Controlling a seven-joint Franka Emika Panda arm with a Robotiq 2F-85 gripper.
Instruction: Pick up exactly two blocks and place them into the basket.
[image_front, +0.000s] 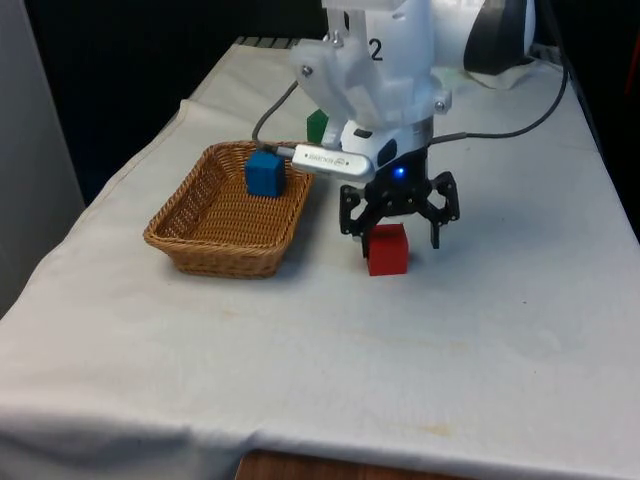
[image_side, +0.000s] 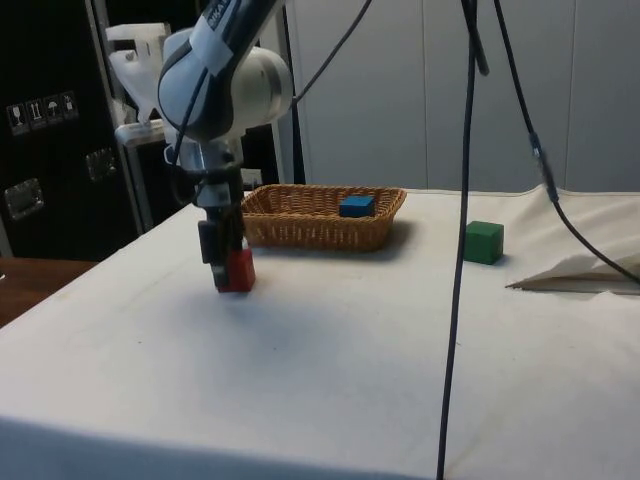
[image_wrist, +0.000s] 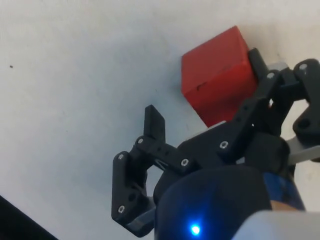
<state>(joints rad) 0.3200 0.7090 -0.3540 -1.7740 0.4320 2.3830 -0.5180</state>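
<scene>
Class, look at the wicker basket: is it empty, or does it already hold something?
Not empty. One blue block sits inside the basket; the red block and green block stand outside on the cloth.

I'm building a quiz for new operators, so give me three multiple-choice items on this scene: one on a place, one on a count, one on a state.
1. Where is the small blue block?
A. inside the woven wicker basket
B. on the cloth
C. in the gripper

2. How many blocks lie in the basket?
A. none
B. one
C. two

3. How is the black two-finger gripper?
A. shut on the green block
B. raised high above the basket
C. open, low at the red block

Answers: 1 A, it sits within the rim; 2 B, the blue one alone; 3 C, the fingers are spread apart with the red block off-centre, against one finger.
</scene>
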